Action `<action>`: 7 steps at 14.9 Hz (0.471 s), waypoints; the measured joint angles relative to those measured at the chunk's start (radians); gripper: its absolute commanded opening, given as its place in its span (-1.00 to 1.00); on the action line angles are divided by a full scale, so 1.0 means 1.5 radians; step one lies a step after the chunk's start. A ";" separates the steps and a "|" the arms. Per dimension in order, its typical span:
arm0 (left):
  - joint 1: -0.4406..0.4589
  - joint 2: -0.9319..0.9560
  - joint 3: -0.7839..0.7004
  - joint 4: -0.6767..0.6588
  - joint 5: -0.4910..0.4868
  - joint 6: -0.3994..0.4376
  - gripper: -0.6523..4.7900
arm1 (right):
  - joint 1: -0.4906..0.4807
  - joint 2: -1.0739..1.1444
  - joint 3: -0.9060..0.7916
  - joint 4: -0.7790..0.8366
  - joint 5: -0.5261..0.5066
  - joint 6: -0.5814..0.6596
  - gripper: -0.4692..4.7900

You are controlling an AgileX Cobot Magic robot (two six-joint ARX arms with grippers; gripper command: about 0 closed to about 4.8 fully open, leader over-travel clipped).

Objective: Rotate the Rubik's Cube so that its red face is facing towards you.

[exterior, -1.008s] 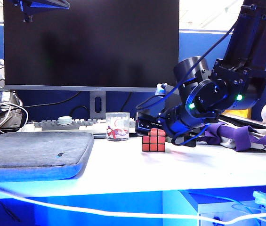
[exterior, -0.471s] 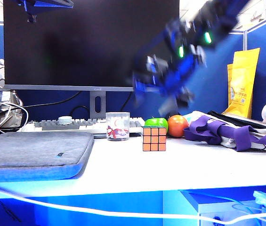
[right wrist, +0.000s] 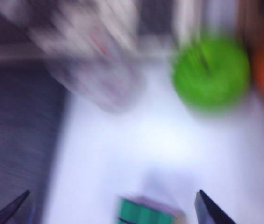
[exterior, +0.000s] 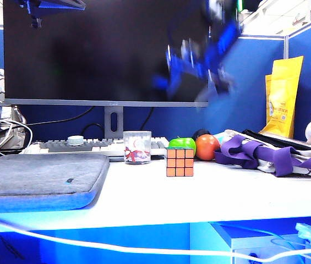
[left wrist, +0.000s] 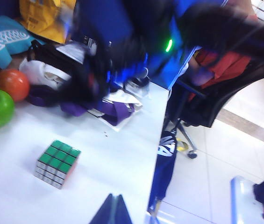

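The Rubik's Cube (exterior: 179, 162) stands free on the white desk (exterior: 227, 192) in front of the monitor. Its side toward the exterior view looks orange-red, and I cannot tell whether that is the red face. In the left wrist view the Rubik's Cube (left wrist: 57, 163) shows a green top. My right gripper (exterior: 169, 71) is a blur high above the cube. In its own view the right gripper (right wrist: 113, 192) is open and empty, with the green top of the Rubik's Cube (right wrist: 146, 214) far beneath. My left gripper (left wrist: 113, 210) is shut, empty and clear of the cube.
A clear printed cup (exterior: 137, 147) stands left of the cube. A green apple (exterior: 183, 143) and an orange fruit (exterior: 206, 147) lie behind it, and purple cloth (exterior: 265, 154) lies to the right. A grey sleeve (exterior: 39, 179), a keyboard (exterior: 78, 146) and a monitor (exterior: 105, 49) fill the left and back.
My right arm has swung from low beside the cube to high in front of the monitor. The cube stays where it was. The left arm has not moved.
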 measured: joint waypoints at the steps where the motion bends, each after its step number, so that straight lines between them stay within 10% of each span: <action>1: 0.000 0.000 0.000 -0.008 -0.005 0.000 -0.78 | -0.003 0.016 0.047 -0.037 -0.012 -0.004 1.00; 7: 0.000 -0.001 -0.002 -0.105 -0.163 0.034 -0.78 | 0.000 0.067 0.084 -0.166 -0.011 -0.038 1.00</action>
